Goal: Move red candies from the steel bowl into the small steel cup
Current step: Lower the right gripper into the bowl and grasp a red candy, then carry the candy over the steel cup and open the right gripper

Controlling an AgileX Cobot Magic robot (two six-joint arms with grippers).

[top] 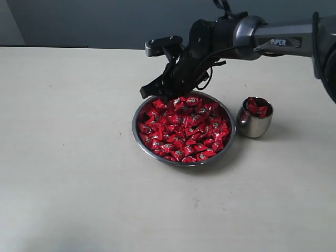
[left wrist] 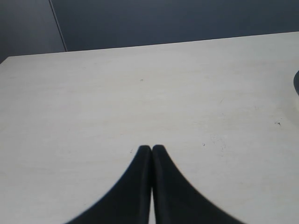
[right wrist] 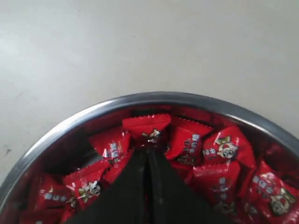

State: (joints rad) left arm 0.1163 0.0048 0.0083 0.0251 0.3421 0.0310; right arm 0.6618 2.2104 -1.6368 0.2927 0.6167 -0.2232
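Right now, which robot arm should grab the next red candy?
The right one, I'd say. The right gripper hangs over the red candies in the steel bowl. The left gripper is shut over the table, with no candy in its view.

**Hidden, cropped and unreadable items: we are cataloguing them by view.**

We are losing the right arm (top: 286, 39) past the exterior view's right edge. There we are also finding the far rim of the steel bowl (top: 137, 131) covered by the right gripper (right wrist: 148, 150). In its wrist view, its fingers are running out of frame and masking the red candies (right wrist: 224, 149) beneath. We are unable to tell whether one is pinched at the tips. That view is also cropping the bowl. The small steel cup (top: 254, 126) is walling off all but its topmost candies. In the exterior view, wrapper marks are showing too small to read. We are seeing the left gripper (left wrist: 152, 148) cut off behind its fingertips. A dark curved shape (left wrist: 296, 86) at the frame edge is too cropped to name.
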